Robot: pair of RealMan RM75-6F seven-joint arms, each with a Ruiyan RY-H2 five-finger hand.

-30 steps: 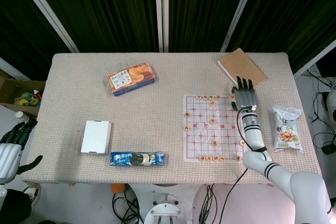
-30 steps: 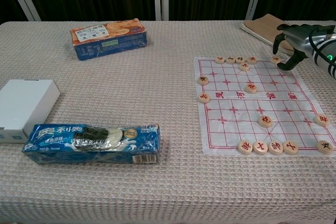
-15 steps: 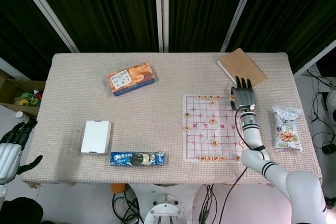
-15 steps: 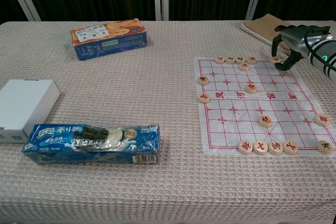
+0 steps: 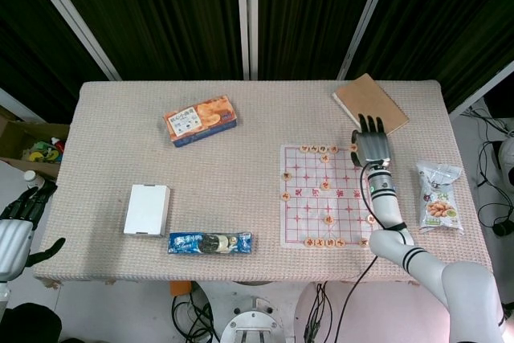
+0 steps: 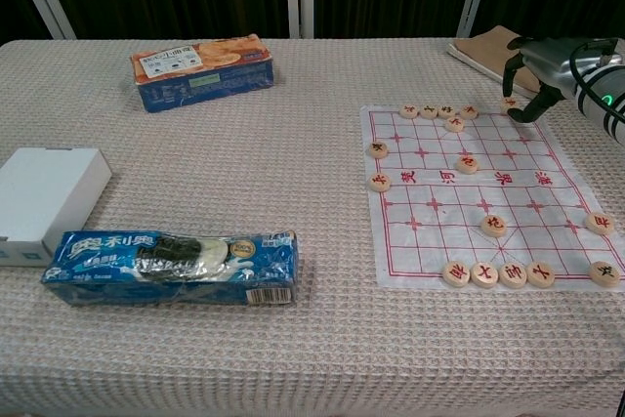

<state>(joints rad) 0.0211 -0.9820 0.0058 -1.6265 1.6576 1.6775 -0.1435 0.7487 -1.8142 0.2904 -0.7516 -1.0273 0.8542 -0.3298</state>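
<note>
Your right hand (image 6: 535, 70) is partly hiding a wooden chess piece (image 6: 509, 103) at the far right corner of the chess mat (image 6: 430, 204); whether you're pinching it is unclear, fingers curling down around it. Your left hand (image 5: 18, 226) is hanging spread off the table's near left edge. A brown notebook (image 5: 370, 103) is lying just beyond, a snack bag (image 5: 438, 196) to the right.

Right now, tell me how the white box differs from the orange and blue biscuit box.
The white box is plain and unprinted; the biscuit box is orange on top with pictures and blue sides. The white box lies flatter and lower, while the biscuit box stands taller. The white box sits near the table's front left, beside the blue cookie pack; the biscuit box lies further back, turned at a slant. Both are rectangular cartons, far from either hand.
</note>
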